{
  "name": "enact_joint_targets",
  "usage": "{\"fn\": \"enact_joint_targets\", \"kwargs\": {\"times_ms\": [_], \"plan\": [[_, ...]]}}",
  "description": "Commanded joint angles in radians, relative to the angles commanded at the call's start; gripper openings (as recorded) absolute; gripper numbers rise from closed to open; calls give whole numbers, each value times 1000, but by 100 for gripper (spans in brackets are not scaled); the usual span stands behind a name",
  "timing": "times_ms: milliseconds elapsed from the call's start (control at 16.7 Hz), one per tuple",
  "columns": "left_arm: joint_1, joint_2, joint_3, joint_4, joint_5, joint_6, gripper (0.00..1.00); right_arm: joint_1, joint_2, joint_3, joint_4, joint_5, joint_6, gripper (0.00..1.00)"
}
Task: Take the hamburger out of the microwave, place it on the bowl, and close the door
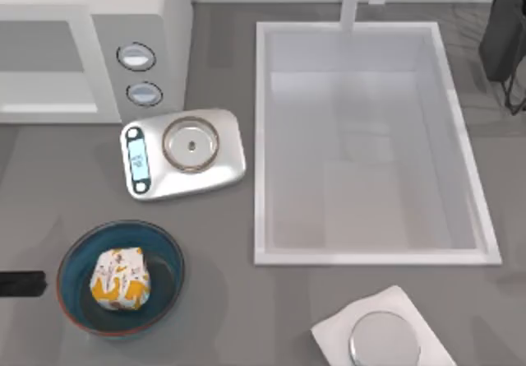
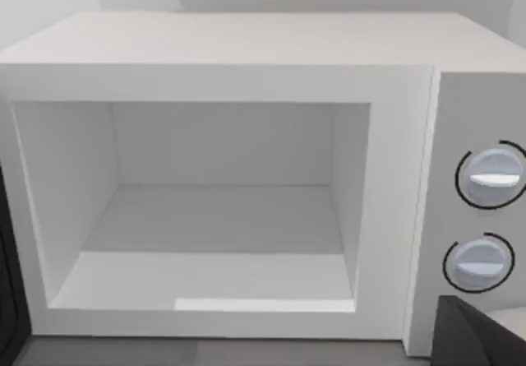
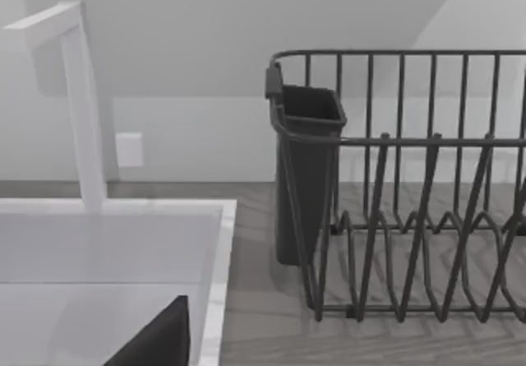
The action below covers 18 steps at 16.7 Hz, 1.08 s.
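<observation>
The hamburger (image 1: 122, 279), a white lump with orange patches, rests inside the blue bowl (image 1: 76, 255) at the table's front left. The white microwave (image 1: 168, 20) stands at the back left, its two dials (image 1: 136, 56) facing front. In the left wrist view its cavity (image 2: 218, 218) stands open and empty, and the open door's dark edge shows at the left. My left gripper (image 1: 23, 284) shows as a dark bar at the left edge, just left of the bowl, and as a dark corner piece (image 2: 481, 337) in its wrist view. My right gripper (image 3: 156, 341) is out of the top view, facing the sink's far corner.
A silver kitchen scale (image 1: 222, 164) sits between the microwave and the bowl. A large white sink (image 1: 263, 136) with a tap (image 3: 82, 103) fills the middle. A steel disc on a white base (image 1: 384, 340) lies at the front. A dark dish rack (image 3: 411, 185) stands at the back right.
</observation>
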Motion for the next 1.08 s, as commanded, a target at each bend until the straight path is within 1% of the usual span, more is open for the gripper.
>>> {"fn": "enact_joint_targets", "kwargs": {"times_ms": [60, 180, 300, 480, 600, 900, 1020, 1080], "plan": [[3, 0, 1, -1, 3, 0, 0, 0, 0, 0, 0, 0, 0, 100], [40, -5, 10, -15, 40, 0, 0, 0, 0, 0, 0, 0, 0, 100], [106, -12, 26, -38, 106, 0, 0, 0, 0, 0, 0, 0, 0, 100], [227, -23, 50, -73, 227, 1, 0, 0, 0, 0, 0, 0, 0, 100], [272, -28, 61, -88, 272, 1, 0, 0, 0, 0, 0, 0, 0, 100], [272, -26, 61, -91, 272, 1, 0, 0, 0, 0, 0, 0, 0, 100], [234, -38, 71, -114, 234, 1, 0, 0, 0, 0, 0, 0, 0, 100], [199, -47, 79, -131, 199, 0, 0, 0, 0, 0, 0, 0, 0, 100]]}}
